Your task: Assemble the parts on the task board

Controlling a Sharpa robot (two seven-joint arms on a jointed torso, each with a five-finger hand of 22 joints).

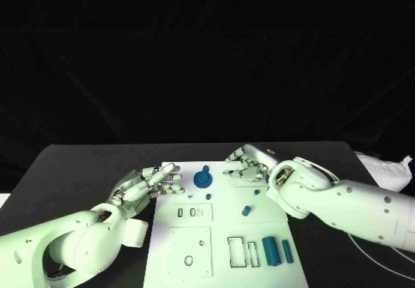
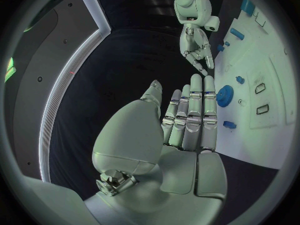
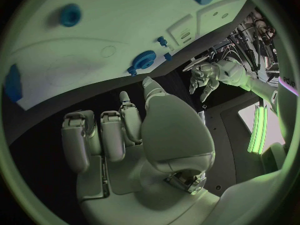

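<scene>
Behind the right robot hand [image 1: 248,163], task board [image 1: 220,264] corner hidden

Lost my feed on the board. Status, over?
Left hand open at the task board's left edge, holding nothing. Right hand curled at the far edge, empty. Blue gear and other parts lie untouched. Nothing in the way.
</scene>
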